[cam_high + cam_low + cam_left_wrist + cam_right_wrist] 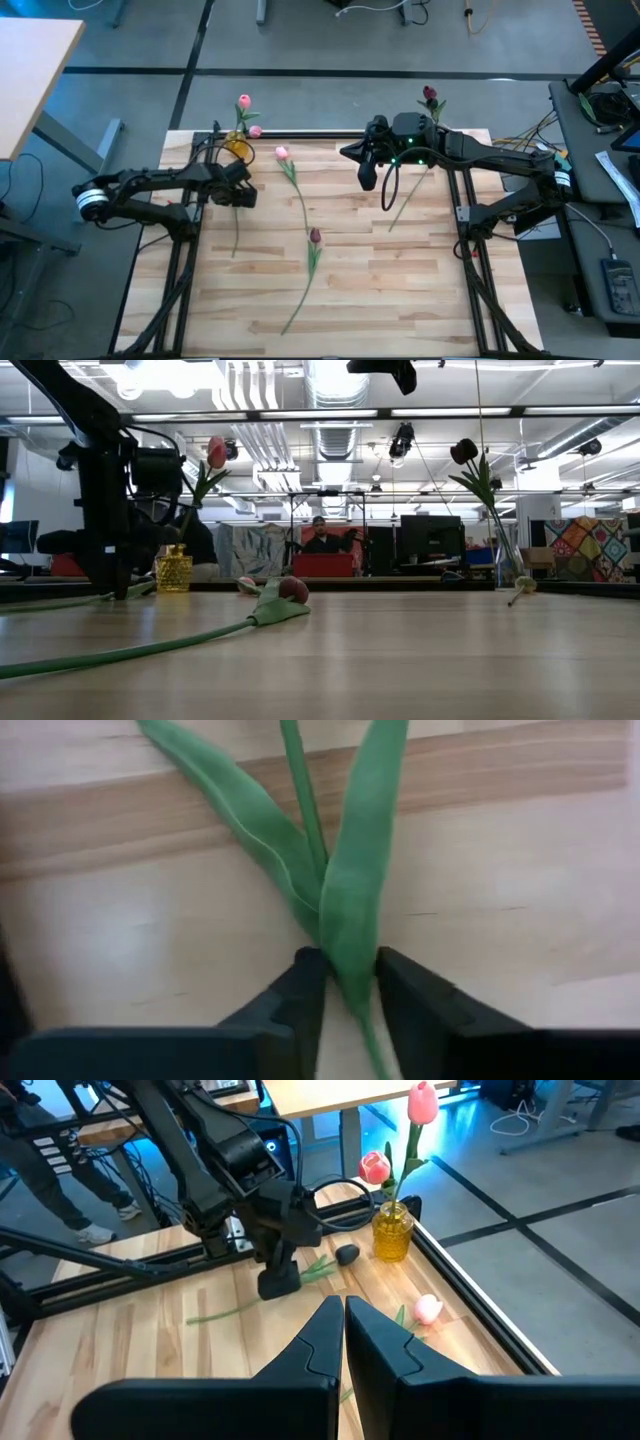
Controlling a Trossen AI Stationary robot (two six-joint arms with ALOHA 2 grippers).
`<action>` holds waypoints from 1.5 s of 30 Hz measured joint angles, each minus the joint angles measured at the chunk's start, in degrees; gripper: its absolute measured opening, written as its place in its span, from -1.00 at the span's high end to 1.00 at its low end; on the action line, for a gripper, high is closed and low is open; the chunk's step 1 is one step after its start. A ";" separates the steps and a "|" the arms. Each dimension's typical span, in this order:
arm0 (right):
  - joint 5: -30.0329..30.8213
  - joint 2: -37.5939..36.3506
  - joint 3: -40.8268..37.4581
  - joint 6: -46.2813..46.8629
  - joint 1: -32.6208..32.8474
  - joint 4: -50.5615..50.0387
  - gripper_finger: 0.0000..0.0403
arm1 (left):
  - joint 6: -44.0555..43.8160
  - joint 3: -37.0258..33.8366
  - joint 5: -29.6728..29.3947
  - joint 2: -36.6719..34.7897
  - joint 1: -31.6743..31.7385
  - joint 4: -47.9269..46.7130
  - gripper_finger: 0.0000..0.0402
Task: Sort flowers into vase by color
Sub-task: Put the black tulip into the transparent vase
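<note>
Two pink tulips already stand in your yellow vase and one maroon tulip in the far-right vase. Your left gripper has its fingers closing on a table stem right beside the yellow vase. Your right gripper hovers with fingers together, holding nothing, and loose flowers lie between the two grippers, not yet sorted.

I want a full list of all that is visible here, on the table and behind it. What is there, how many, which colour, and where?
table: one, light wood, under both arms
yellow vase: one, far left edge
pink tulips: two, standing in the yellow vase
clear vase: one, far right edge
maroon tulip: one, standing in the clear vase
lying pink tulip: one, beside the yellow vase
lying maroon tulip: one, table middle
tulip between the left fingers: one, green stem and leaves, flat on the table
loose stem: one, green, under the right arm, head hidden
person: one, dark clothes, room behind
left end effector: closing on the tulip between its fingers
right end effector: closed, empty, above the table
</note>
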 joint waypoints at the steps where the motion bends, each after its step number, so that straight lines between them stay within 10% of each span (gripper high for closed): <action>1: 0.00 0.00 0.00 0.05 0.00 -0.01 0.95 | 0.41 -0.03 0.00 -0.46 -0.03 0.15 0.71; 16: -1.08 -0.39 -0.02 0.98 0.02 0.00 0.95 | 3.18 3.37 4.22 -20.36 -6.39 0.27 0.98; 25: -1.13 0.74 -0.02 5.77 0.04 0.44 0.95 | 14.91 4.96 5.54 -32.30 -14.35 23.56 0.99; 32: -2.42 2.92 -0.03 11.08 0.99 5.32 0.84 | 18.81 9.06 5.82 -27.19 -15.20 41.12 0.99; 45: -4.18 4.74 0.47 20.47 1.79 19.05 0.13 | 35.38 31.55 22.39 -6.32 -15.21 42.34 0.99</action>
